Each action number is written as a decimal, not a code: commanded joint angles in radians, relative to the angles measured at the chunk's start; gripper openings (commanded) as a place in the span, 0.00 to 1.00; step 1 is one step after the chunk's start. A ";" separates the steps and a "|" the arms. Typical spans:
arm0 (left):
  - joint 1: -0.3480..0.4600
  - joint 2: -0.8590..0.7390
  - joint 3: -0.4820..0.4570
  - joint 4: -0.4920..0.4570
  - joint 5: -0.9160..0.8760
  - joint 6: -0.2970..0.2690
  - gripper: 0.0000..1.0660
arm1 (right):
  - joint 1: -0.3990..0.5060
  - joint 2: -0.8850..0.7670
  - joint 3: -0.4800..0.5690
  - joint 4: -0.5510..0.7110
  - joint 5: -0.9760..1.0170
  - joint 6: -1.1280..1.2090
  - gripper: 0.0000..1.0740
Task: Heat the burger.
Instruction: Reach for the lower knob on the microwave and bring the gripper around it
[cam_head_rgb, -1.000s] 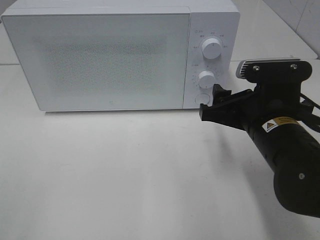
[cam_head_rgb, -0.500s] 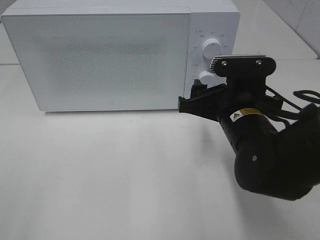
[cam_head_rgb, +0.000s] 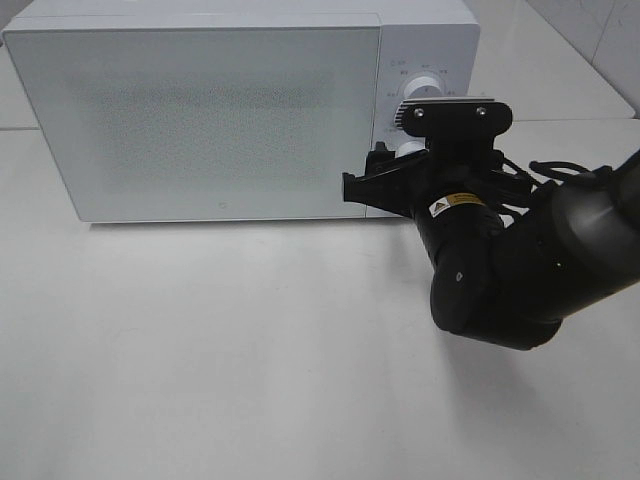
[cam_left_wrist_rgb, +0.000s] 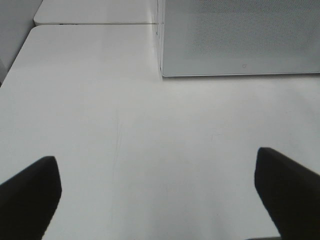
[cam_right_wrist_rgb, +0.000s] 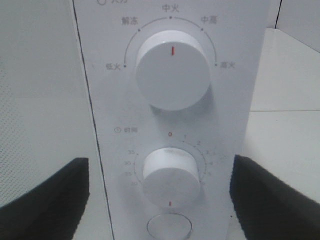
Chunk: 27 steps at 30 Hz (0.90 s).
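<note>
Now, microwave (cam_head_rgb: 200, 120) shut, right hand (cam_head_rgb: 368, 176) spread wide

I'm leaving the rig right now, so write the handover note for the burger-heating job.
Left gripper: open, holding nothing, above the table.
Right gripper: open, jaws flanking the microwave's timer knob, contact unclear.
Burger: not in view; the door is shut and frosted, so it may be inside.
Done: timer's red mark points away from 0, so time looks set.
Left: confirm heating, then retrieve the burger.
</note>
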 joint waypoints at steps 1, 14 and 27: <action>0.004 -0.025 0.000 -0.006 -0.004 -0.006 0.92 | -0.016 0.016 -0.023 -0.045 -0.182 0.009 0.71; 0.004 -0.019 0.000 -0.006 -0.004 -0.006 0.92 | -0.097 0.069 -0.041 -0.086 -0.156 0.098 0.71; 0.004 -0.019 0.000 -0.005 -0.004 -0.006 0.92 | -0.092 0.100 -0.074 -0.108 -0.140 0.084 0.71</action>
